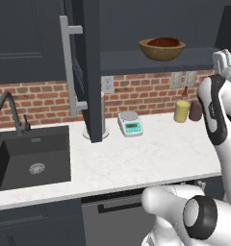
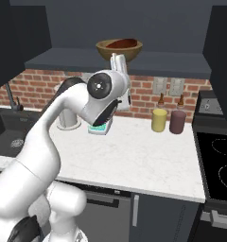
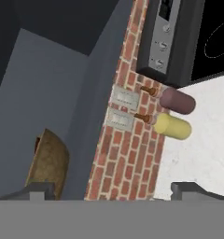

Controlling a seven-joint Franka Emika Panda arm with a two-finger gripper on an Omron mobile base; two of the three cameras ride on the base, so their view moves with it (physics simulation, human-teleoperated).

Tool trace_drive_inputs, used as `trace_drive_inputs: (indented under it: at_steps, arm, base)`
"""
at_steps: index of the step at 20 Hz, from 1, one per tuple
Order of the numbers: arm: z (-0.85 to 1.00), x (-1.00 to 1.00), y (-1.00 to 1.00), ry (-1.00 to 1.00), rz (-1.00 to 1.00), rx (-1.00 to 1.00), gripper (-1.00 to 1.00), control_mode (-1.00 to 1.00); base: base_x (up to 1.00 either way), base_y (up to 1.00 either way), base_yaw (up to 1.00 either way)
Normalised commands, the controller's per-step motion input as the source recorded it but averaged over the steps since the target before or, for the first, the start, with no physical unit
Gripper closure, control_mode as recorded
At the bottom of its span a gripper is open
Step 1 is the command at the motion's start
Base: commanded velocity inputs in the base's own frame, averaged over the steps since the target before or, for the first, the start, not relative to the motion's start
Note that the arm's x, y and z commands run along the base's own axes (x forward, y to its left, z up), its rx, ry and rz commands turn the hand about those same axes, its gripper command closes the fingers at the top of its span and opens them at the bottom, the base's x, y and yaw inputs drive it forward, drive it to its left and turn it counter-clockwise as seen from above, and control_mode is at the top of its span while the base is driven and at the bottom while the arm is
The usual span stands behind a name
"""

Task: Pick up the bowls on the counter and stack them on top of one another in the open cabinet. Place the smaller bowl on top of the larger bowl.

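End effector (image 3: 112, 190) spread open, empty; round tan wood-like bowl (image 1: 162, 49) upright on dark cabinet shelf (image 1: 136, 61).

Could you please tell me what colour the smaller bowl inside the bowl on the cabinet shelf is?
The smaller bowl is glossy dark red-brown, the larger one tan outside; left base view shows it best.

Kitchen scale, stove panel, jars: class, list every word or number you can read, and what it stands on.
None can be read.
kitchen scale: its display is a teal blur.
stove panel: marks too small.
yellow jar and maroon jar: no labels.
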Motion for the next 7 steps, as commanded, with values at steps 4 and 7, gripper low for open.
trace_drive_inputs:
  at_steps: [4,7]
  arm:
    - [-1.00,-1.00,0.01,0.11,0.03,-0.15,-1.00,-1.00]
    - [-1.00,-1.00,0.58,0.06,0.15,-0.29,-1.00,-1.00]
  base:
    - [0.00,0.00,0.00]
    - [0.00,0.00,0.00]
